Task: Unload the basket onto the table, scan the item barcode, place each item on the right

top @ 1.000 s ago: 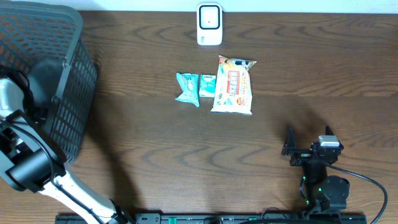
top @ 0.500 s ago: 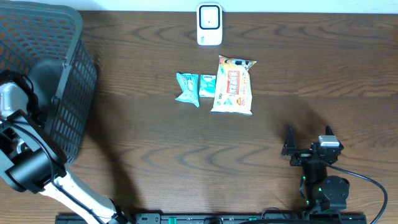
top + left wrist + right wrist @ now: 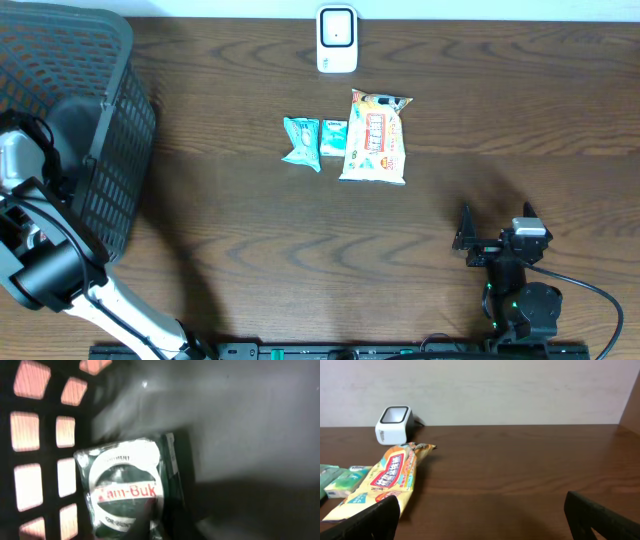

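– What is counted?
– One scanner (image 3: pixel 337 38), two teal packets (image 3: pixel 300 141), one snack bag (image 3: pixel 375 137); one green pack (image 3: pixel 127 490) is lodged inside the one basket (image 3: pixel 60 50)
– And the right gripper (image 3: pixel 485 520)?
– Spread open; the left gripper (image 3: pixel 72 118) is nearly shut

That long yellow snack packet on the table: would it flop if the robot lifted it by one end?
Probably floppy: the yellow snack packet looks like a thin film pouch with crimped ends. Likely light for its size, as it lies puffed up. Its glossy wrapper may slide on the table when pushed, rather than roll.
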You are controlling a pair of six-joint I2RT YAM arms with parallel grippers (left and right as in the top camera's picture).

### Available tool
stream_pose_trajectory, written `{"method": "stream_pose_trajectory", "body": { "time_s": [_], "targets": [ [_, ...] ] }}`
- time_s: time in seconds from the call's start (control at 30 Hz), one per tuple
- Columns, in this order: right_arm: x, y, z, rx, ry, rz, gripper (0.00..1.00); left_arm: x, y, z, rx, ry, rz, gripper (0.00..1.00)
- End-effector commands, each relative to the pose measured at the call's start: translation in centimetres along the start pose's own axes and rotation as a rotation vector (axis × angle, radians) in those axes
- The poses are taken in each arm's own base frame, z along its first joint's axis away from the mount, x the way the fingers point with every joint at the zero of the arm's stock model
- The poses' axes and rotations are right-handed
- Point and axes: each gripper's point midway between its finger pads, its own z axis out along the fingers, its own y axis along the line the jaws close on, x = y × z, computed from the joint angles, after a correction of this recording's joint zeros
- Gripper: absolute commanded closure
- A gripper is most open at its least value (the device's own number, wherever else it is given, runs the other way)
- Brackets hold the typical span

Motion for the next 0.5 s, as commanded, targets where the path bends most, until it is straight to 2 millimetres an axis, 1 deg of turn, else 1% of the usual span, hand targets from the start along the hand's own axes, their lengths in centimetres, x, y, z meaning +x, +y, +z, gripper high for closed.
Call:
{"method": "stream_pose_trajectory", "body": {
  "time_s": [0.0, 0.03, 0.27, 0.33, 0.4, 0.43, 0.47],
  "targets": [
    [0.1, -0.2, 0.0, 0.008, 0.002, -0.007, 0.01, 0.3, 0.4, -0.3, 0.017, 0.025, -0.022, 0.26],
    [0.1, -0.2, 0.0, 0.008, 0.002, -0.007, 0.01, 0.3, 0.4, -0.2, 0.017, 0.026, -0.022, 0.17],
    [0.1, -0.2, 0.0, 0.008, 0.002, -0.007, 0.01, 0.1, 0.9, 0.1, 0.010, 0.033, -0.049, 0.09],
    [0.1, -0.2, 0.0, 0.008, 0.002, -0.007, 0.01, 0.1, 1.2, 0.4, 0.004, 0.039, -0.054, 0.04],
    [0.1, -0.2, 0.0, 0.008, 0.002, -0.007, 0.01, 0.4, 1.6, 0.8, -0.006, 0.050, -0.056, 0.04],
    [0.1, -0.2, 0.0, 0.008, 0.002, -0.007, 0.01, 0.5, 1.8, 1.0, -0.013, 0.057, -0.056, 0.07],
    [0.1, -0.2, 0.0, 0.008, 0.002, -0.007, 0.01, 0.7, 1.9, 1.3, -0.017, 0.062, -0.056, 0.14]
  ]
}}
